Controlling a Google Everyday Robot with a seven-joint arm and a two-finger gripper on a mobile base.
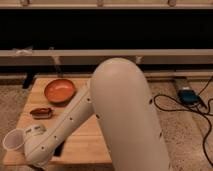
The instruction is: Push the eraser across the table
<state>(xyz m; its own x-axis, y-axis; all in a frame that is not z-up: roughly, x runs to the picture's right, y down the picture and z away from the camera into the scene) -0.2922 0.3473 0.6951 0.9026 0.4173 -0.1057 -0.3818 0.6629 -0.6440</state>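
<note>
The eraser [59, 149] is a small black bar near the front edge of the light wooden table [87, 140]; only a strip of it shows beside the arm. My white arm [75, 117] sweeps from the large elbow down to the front left. Its wrist end [39, 149] sits just left of the eraser. The gripper is hidden behind that wrist end, low at the table's front left.
An orange bowl [60, 91] sits at the back left. A brown-red small block [41, 112] lies on the left side. A paper cup [14, 141] stands at the front left. Cables [190, 107] and a blue device [188, 95] lie on the floor to the right.
</note>
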